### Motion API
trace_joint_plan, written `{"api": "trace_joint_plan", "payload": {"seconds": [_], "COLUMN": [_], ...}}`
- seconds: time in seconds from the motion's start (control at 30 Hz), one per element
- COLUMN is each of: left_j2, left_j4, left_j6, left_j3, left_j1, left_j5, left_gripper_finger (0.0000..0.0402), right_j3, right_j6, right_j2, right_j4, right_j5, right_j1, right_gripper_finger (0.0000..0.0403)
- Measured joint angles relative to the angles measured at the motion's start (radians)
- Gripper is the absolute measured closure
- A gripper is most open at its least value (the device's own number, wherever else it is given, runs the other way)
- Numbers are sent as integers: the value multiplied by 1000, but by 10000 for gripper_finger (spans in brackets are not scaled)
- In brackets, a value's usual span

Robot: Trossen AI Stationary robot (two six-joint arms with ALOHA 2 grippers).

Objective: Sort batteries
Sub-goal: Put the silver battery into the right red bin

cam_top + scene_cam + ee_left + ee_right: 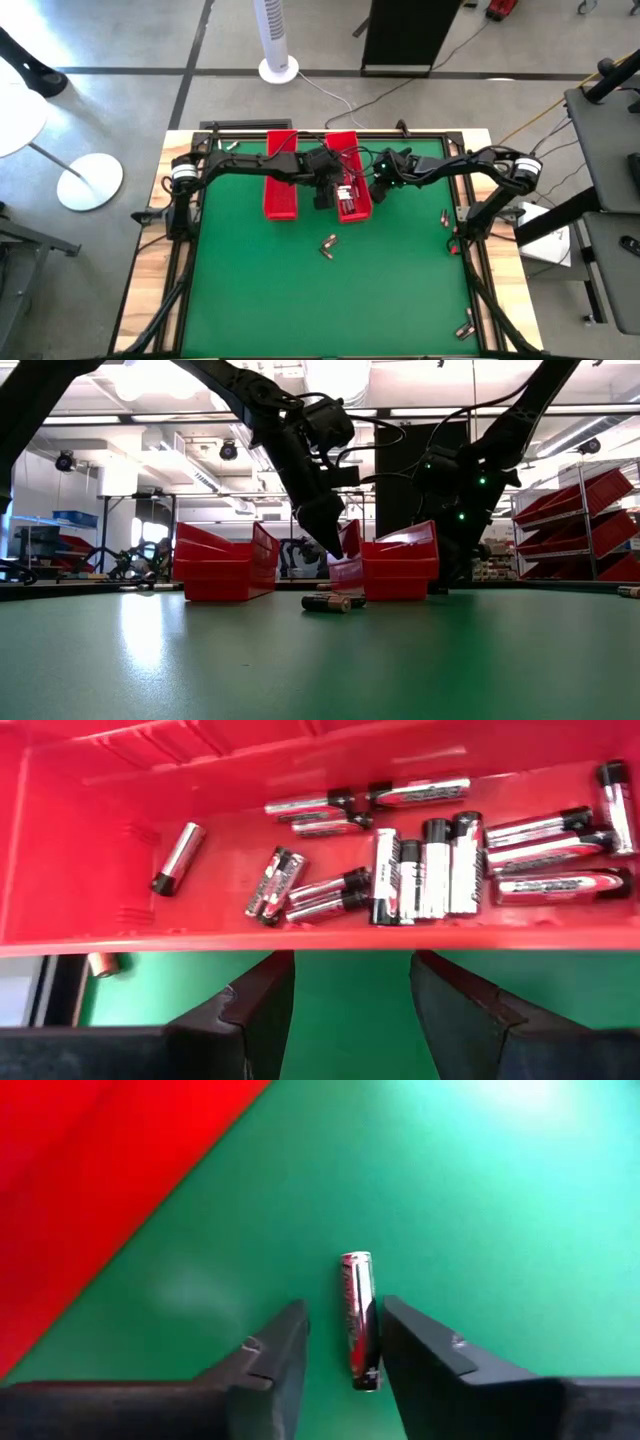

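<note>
Two long red trays stand at the mat's far middle. The right tray (345, 150) holds several silvery batteries (420, 875). My left gripper (350, 1010) hovers open over the mat just beside that tray's left side, with nothing between its fingers. My right gripper (345, 1360) is low beside the tray's right side (380, 188), open, with one silvery battery (360, 1320) between its fingers, pointing along them. Two loose batteries (328, 245) lie on their sides on the green mat nearer the front. My right gripper's fingers come slanting down from the table's right and lie along the battery. One finger (420, 1365) stands right beside the battery's long side (374, 1350); I cannot tell whether it touches. The other finger stands apart from it.
The left red tray (281, 185) stands beside the right one. More batteries lie near the mat's right edge (445, 216) and on the green mat at the front right (465, 325). A reddish battery (100, 963) lies just outside the tray's wall. Open green mat fills the near half.
</note>
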Motion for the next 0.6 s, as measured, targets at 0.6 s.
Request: {"api": "trace_joint_plan", "payload": {"seconds": [0.6], "left_j2": [29], "left_j4": [121], "left_j6": [-1], "left_j3": [-1], "left_j1": [56], "left_j5": [-3], "left_gripper_finger": [222], "right_j3": [2], "right_j6": [43], "right_j2": [-4], "right_j4": [-103], "right_j5": [11], "right_j1": [1], "right_gripper_finger": [377]}}
